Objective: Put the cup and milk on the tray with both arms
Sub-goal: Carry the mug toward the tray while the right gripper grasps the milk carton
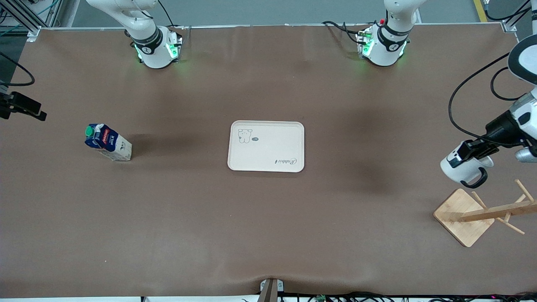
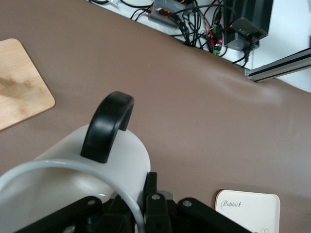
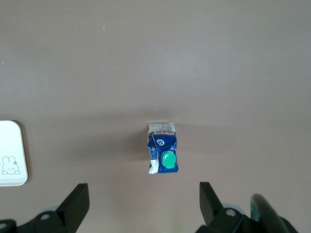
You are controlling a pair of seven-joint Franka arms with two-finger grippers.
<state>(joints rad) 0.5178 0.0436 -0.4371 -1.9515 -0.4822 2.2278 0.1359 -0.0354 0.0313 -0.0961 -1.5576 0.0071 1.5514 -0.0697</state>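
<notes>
Brown matting covers the whole table (image 1: 268,235), with both arm bases along its top edge. Only the left arm's forearm shows, cut off at the frame edge at its own end of the table. The tray (image 1: 266,146) lies flat at the table's middle with nothing on it. A bamboo rack (image 1: 463,216) stands at the left arm's end, partly cropped. The milk (image 1: 108,142) stands upright toward the right arm's end, well apart from the tray. The cup (image 1: 465,168) hangs tilted above the rack, its face hidden, clamped at the rim by the left gripper (image 1: 474,152). The right gripper (image 3: 143,201), fingers spread wide, hovers over the milk (image 3: 163,154), partly seen from the front
</notes>
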